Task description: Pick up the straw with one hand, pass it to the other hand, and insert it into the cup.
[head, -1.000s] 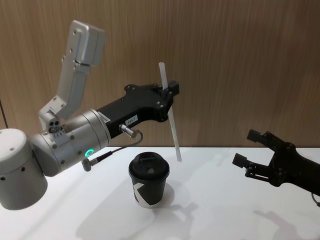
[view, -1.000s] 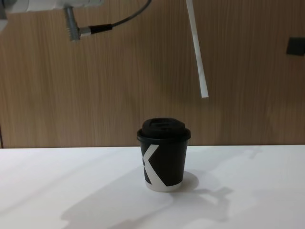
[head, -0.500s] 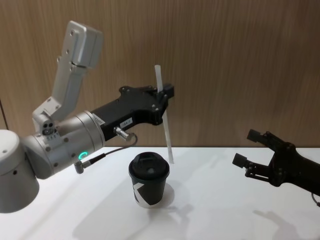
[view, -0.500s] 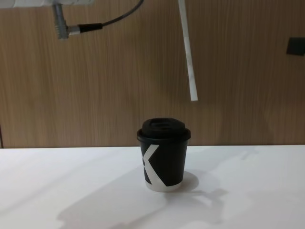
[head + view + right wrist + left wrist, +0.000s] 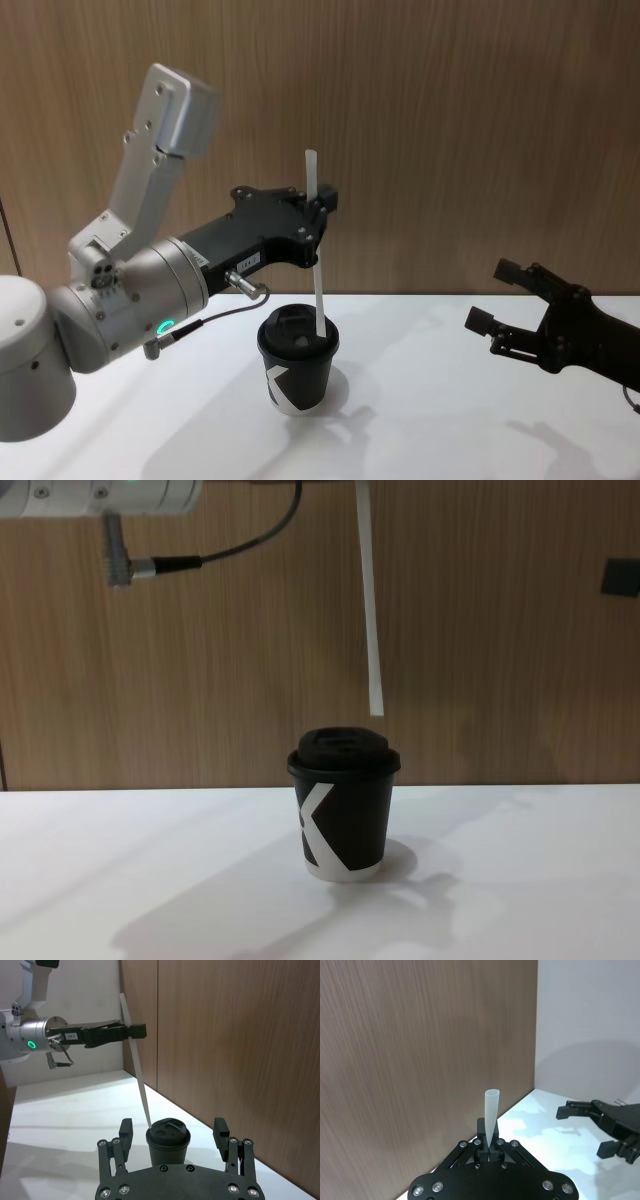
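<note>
One straw, one cup, two pincers: left pincer, right pincer

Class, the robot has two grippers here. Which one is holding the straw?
The left gripper: it is shut on the straw, holding it nearly upright above the cup. The right gripper is open and empty, off to the side.

White straw hangs near-upright, its tip just above the black lidded cup — not inserted.

Left gripper clamped — right gripper (spread)
</note>
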`<state>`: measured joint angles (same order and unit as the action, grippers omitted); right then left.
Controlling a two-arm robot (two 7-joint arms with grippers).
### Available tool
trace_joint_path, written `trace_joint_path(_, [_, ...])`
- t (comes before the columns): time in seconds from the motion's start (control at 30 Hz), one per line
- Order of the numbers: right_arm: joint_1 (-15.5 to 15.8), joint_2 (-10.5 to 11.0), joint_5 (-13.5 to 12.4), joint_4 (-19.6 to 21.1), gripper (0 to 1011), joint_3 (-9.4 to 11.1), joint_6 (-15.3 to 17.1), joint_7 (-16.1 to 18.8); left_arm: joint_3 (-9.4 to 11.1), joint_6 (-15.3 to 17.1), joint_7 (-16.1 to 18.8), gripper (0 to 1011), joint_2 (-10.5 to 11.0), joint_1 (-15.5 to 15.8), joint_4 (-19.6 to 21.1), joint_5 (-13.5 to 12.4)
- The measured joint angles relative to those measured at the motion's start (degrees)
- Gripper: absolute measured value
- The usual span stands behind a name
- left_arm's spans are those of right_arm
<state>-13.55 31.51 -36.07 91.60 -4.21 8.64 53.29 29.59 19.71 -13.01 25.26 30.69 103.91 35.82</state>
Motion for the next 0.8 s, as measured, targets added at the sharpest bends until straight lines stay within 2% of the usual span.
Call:
trace_joint_path(0.4, [0.0, 0.0, 0.0, 0.0, 1001, 0.0, 0.0, 0.0, 0.9, -0.1, 1.7, 3, 0.4, -0.8, 0.5, -3.2])
trace_joint_path(0.8, [0.0, 0.0, 0.0, 0.0, 1001, 0.0, 0.0, 0.0, 0.8, -0.6, 2.5, 4, 0.2, -1.4, 0.5, -4.9])
